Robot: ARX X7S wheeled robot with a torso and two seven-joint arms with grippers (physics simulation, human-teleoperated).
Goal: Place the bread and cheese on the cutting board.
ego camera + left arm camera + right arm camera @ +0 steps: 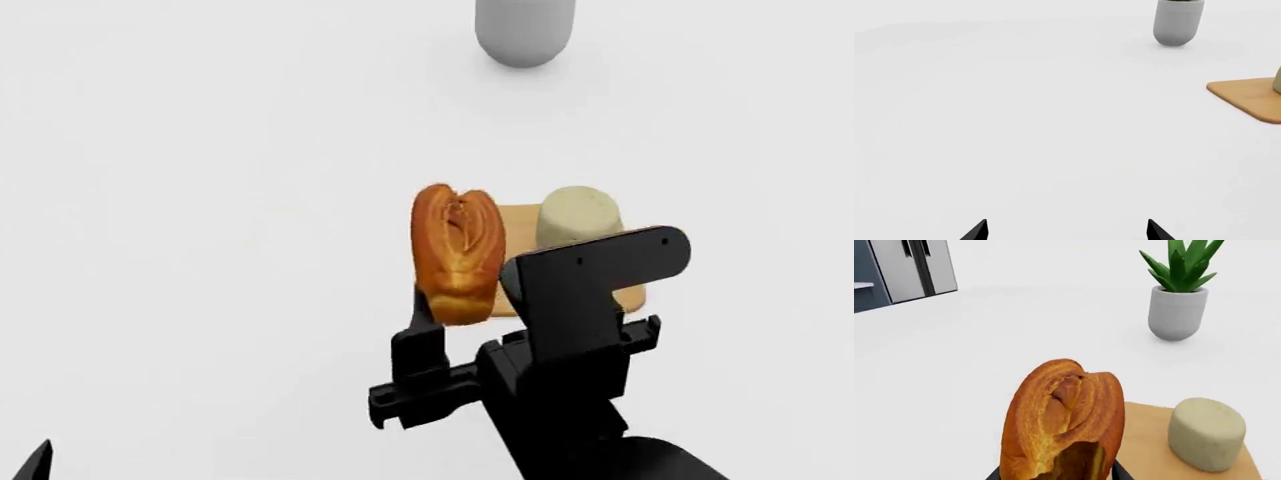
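My right gripper [458, 312] is shut on the bread [454, 250], a golden-brown loaf with a split top, and holds it at the left edge of the cutting board [518, 216]. In the right wrist view the bread [1064, 420] fills the space between the jaws of the gripper [1054, 475]. The cheese [578, 215], a stout pale cylinder, stands on the tan board; it also shows in the right wrist view [1206, 434] on the board [1147, 440]. My left gripper [1067, 232] is open and empty over bare white table, far left of the board [1251, 97].
A light grey pot [525, 30] stands beyond the board; the right wrist view shows it [1177, 312] holding a green plant. A grey fridge [914, 267] stands far off. The white table surface [200, 200] spreads to the left.
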